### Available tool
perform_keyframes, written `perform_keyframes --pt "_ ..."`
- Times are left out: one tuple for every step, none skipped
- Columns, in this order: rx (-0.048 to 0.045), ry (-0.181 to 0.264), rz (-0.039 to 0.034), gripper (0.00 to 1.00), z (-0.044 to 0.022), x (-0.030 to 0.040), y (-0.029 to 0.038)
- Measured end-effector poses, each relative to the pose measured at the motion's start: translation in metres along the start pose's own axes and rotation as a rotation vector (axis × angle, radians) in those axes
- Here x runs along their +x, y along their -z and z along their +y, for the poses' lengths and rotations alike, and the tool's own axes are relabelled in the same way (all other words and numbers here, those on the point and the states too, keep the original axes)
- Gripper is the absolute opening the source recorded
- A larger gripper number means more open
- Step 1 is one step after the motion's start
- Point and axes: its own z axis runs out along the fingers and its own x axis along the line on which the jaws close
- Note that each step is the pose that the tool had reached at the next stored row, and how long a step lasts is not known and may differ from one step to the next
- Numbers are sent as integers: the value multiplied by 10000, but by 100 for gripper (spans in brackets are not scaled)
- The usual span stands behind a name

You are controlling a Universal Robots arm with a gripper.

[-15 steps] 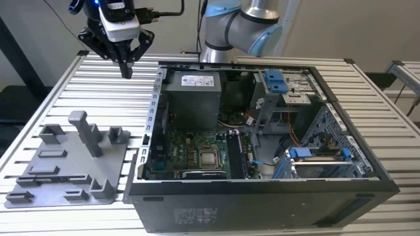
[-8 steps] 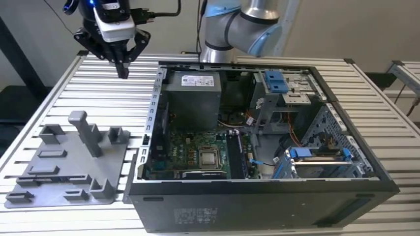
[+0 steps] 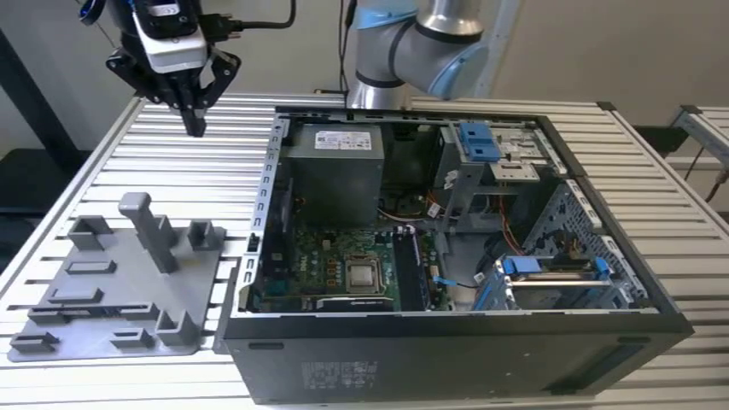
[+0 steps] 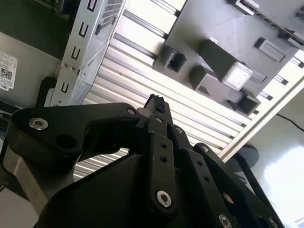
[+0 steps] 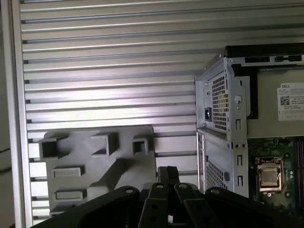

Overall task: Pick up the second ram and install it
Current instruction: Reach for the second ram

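No second ram held: the gripper hovers closed (seemingly empty) over the table near the fixture plate; pickup needs it opened.

From where I stand, the hand hangs high above the surface, outside the computer case and off its far corner toward the exterior view's left. It points straight down. Its dark fingers are pressed together into one narrow tip, and I can see nothing between them. The arm, grey with blue caps, bends just behind the case's far wall.
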Motion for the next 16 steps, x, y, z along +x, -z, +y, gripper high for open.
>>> perform_keyframes --pt "0 0 0 11 -2 26 0" --pt "0 0 0 11 -4 52 0" --pt "0 0 0 11 -5 77 -1" --pt "0 1 0 11 -7 103 -1" --pt "0 0 0 11 -9 127 -1" --pt "0 1 0 11 -11 153 -1" --pt "0 0 0 11 -13 180 -1" --pt "0 0 0 11 -14 203 -1" --pt "0 0 0 11 -16 225 -1" --pt "0 0 0 11 -17 243 -2" --pt "0 0 0 11 -18 261 -2" --pt "0 0 1 11 -19 275 -2" --pt "-1 1 0 11 -20 289 -3" --pt "-2 0 0 11 -21 307 -3" --pt "-4 0 1 11 -23 333 -4" --pt "-5 0 1 11 -25 360 -4"
